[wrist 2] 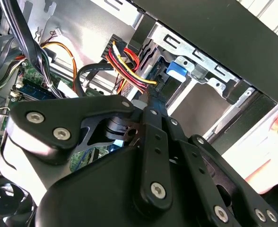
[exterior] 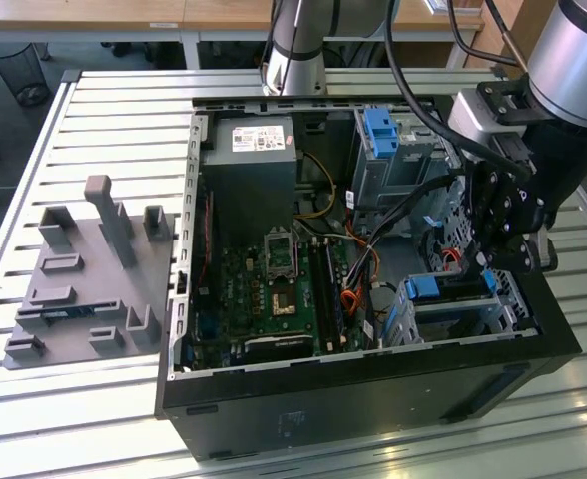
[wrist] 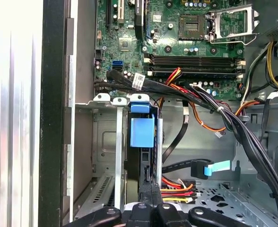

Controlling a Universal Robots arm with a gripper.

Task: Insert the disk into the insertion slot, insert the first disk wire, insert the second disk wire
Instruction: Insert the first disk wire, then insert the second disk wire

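The disk sits edge-on inside the insertion slot (wrist: 106,142), its blue carrier (wrist: 142,132) at the slot's mouth. In the exterior view the blue carrier (exterior: 451,287) lies in the low perforated slot (exterior: 413,324) at the near corner of the case, on the exterior view's right. My gripper (exterior: 485,267) hangs just above it. In both wrist views the fingers are drawn together at the end of a red, yellow and black disk wire (wrist: 177,191), beside the disk's rear edge. The gripper (wrist 2: 152,97) pinches that wire (wrist 2: 129,71) just behind the blue carrier (wrist 2: 177,71). A second black wire with a blue plug (wrist: 209,169) lies loose nearby.
The open black case (exterior: 373,399) holds a motherboard (exterior: 274,289), a grey power supply (exterior: 249,170) and a taller grey cage with a blue clip (exterior: 381,130). Black cable bundles (wrist: 233,123) cross beside the bay. A grey fixture plate (exterior: 84,289) lies on the slatted table at the exterior view's left.
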